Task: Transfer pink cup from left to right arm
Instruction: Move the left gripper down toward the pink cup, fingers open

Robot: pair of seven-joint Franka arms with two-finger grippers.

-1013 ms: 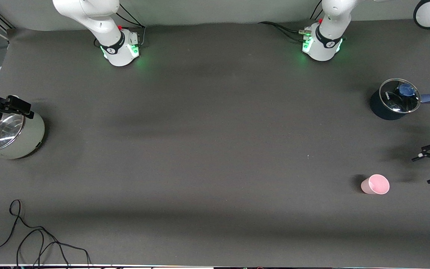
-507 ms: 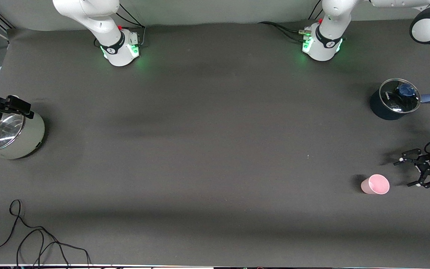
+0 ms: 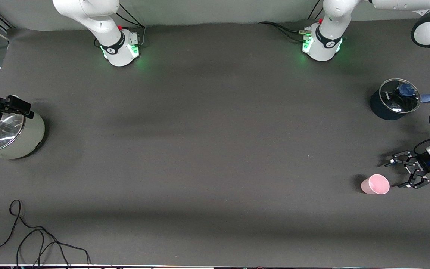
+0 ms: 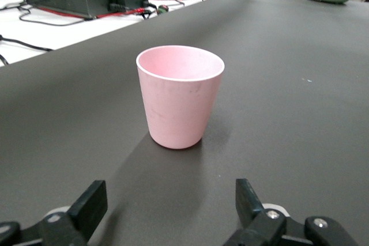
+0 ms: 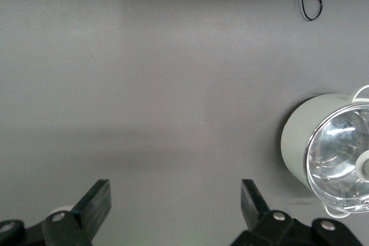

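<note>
Jaws of the left gripper (image 3: pixel 405 174) are spread wide and empty, low over the worktop (image 3: pixel 215 149) just beside the pink cup (image 3: pixel 375 184), on the side toward the left arm's end. Cup stands upright, mouth up, axis vertical, not touching the fingers (image 4: pixel 86 208); in the left wrist view it sits centred straight ahead of the gap. So the approach looks like a level side-on slide until the wall is between the fingers. Left arm is clearly the nearer one. Right gripper (image 3: pixel 4 106) waits, jaws also spread, high over bare worktop beside the pale green pot (image 3: pixel 24 138) at the right arm's end, well apart from the cup. Versus earlier frames: left gripper has closed in from the worktop edge toward the cup; cup and right gripper haven't moved.
</note>
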